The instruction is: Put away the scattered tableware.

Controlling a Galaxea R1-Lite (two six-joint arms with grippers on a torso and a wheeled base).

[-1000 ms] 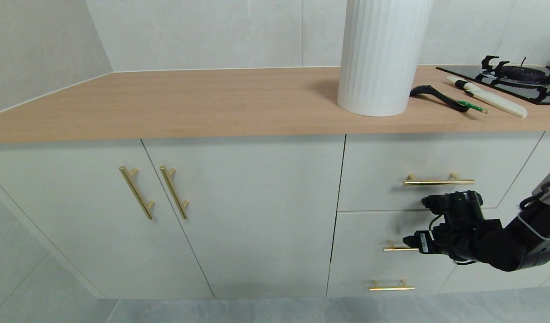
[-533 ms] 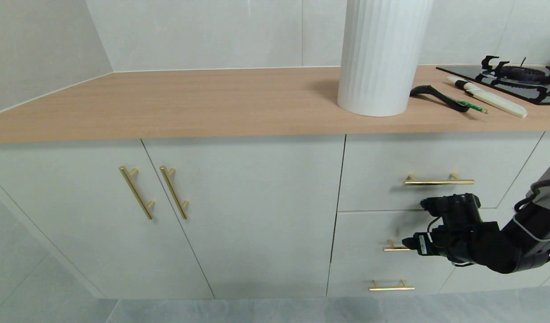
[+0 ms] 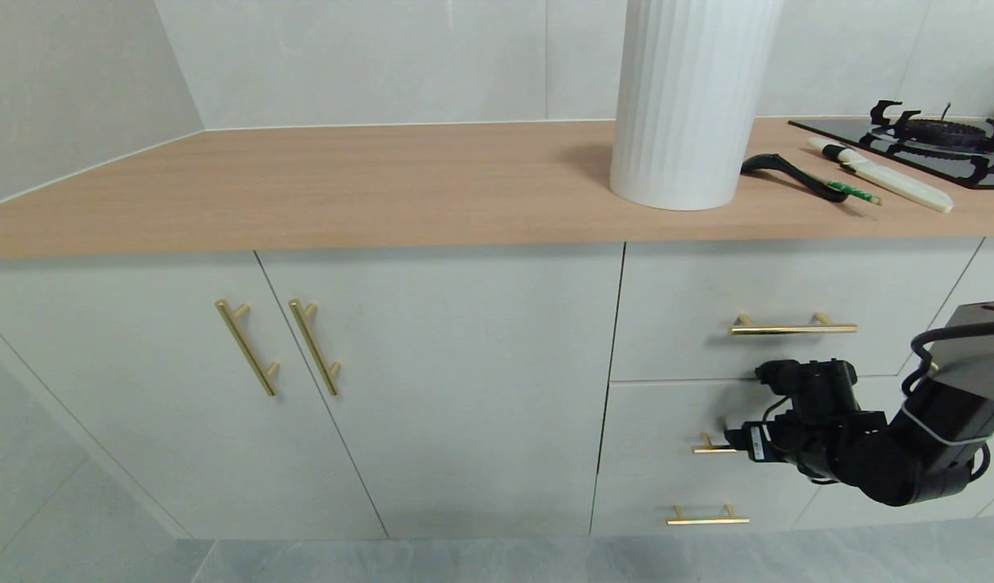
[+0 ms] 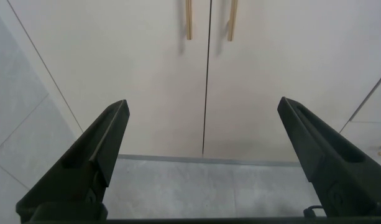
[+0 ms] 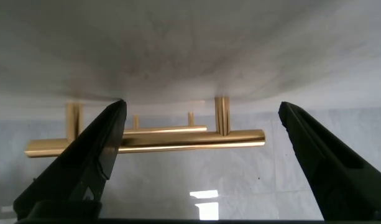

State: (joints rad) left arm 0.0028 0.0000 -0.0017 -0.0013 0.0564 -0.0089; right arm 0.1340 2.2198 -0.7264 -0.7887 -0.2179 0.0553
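Note:
On the wooden counter (image 3: 343, 186), right of a tall white ribbed vase (image 3: 683, 105), lie a black ladle (image 3: 792, 176), a green-tipped stick (image 3: 857, 192) and a white knife-like utensil (image 3: 881, 184). Below them my right gripper (image 3: 735, 442) is at the middle drawer's gold handle (image 3: 711, 447). In the right wrist view this gripper (image 5: 201, 106) is open, and the handle (image 5: 146, 144) runs across the gap between its fingers, close to the drawer front. My left gripper (image 4: 202, 102) is open and holds nothing, facing the two cabinet doors low down.
A black stove (image 3: 934, 138) occupies the counter's far right. The top drawer handle (image 3: 792, 328) and bottom drawer handle (image 3: 707, 518) sit above and below my right gripper. Two cabinet doors with slanted gold handles (image 3: 278, 348) stand to the left, with grey floor below.
My right gripper has crept slightly left and down toward the middle drawer handle, and the right forearm has swung more upright. Nothing on the counter has moved.

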